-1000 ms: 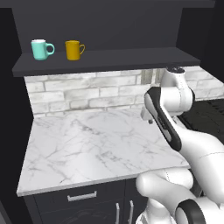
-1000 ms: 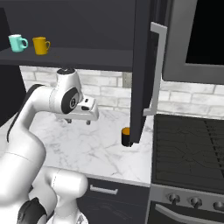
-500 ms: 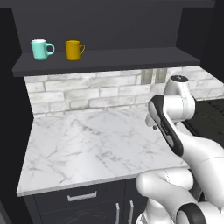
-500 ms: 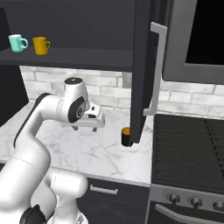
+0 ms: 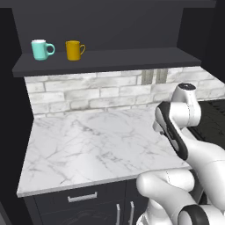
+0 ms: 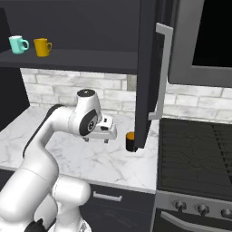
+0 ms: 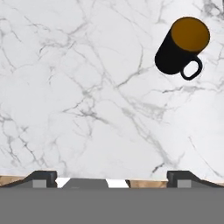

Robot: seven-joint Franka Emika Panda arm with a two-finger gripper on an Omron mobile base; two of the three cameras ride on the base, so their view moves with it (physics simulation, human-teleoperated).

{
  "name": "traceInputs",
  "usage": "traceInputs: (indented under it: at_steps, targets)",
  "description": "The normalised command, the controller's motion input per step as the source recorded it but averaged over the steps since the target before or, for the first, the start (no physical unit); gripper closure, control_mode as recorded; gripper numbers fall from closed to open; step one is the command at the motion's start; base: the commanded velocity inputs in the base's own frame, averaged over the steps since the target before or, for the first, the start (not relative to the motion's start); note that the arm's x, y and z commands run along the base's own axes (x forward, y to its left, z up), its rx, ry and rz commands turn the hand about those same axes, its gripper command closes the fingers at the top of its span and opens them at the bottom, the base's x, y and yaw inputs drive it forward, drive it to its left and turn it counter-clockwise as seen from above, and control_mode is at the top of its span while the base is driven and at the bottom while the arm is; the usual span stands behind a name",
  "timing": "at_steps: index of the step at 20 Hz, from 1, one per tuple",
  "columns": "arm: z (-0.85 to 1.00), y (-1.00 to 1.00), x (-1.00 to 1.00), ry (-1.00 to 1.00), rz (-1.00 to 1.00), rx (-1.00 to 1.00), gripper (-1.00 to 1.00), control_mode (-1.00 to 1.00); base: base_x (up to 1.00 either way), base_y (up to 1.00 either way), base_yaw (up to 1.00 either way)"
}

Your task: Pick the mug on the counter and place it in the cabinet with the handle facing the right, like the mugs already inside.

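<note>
moved: our arm swings right, end effector (image 6: 107,134) now closer to the mug (image 6: 130,141) | end effector: wide open, empty | mug: upright on the surface (image 6: 90,156) beside the cabinet door (image 6: 147,72) | next: probably line up, descend

A teal mug (image 5: 40,49) and a yellow mug (image 5: 73,50) stand upright side by side near the left end of a dark shelf (image 5: 132,58), the teal one further left, both handles pointing right. Behind the counter runs a pale brick backsplash (image 5: 88,93), with a grey outlet plate (image 5: 147,77) set in it toward the right. Below the counter's front edge sit dark drawers (image 5: 79,200) with a silver handle (image 5: 82,197). At the counter's right end an open dark cabinet door (image 6: 147,68) hangs edge-on, a long silver handle (image 6: 162,72) on it. Right of that stands a black stove (image 6: 197,152) with knobs (image 6: 201,209) along its front, and a dark microwave (image 6: 206,41) above.
</note>
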Motion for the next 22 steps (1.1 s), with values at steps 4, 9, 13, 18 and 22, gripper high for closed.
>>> traceInputs:
  at_steps: [4,9,13,18,22]
  targets:
    - [-0.31,-0.35,0.03,0.00,0.00,0.00,-1.00,-1.00,0.00,0.00,0.00]
    - [-0.35,-0.29,0.03,0.00,0.00,0.00,-1.00,-1.00,0.00,0.00,0.00]
    - [-0.34,-0.30,0.05,0.00,0.00,0.00,-1.00,-1.00,0.00,0.00,0.00]
    - [-0.40,-0.28,0.12,0.00,0.00,0.00,-1.00,-1.00,0.00,0.00,0.00]
    - [-0.34,-0.26,0.13,0.00,0.01,0.00,-1.00,-1.00,0.00,0.00,0.00]
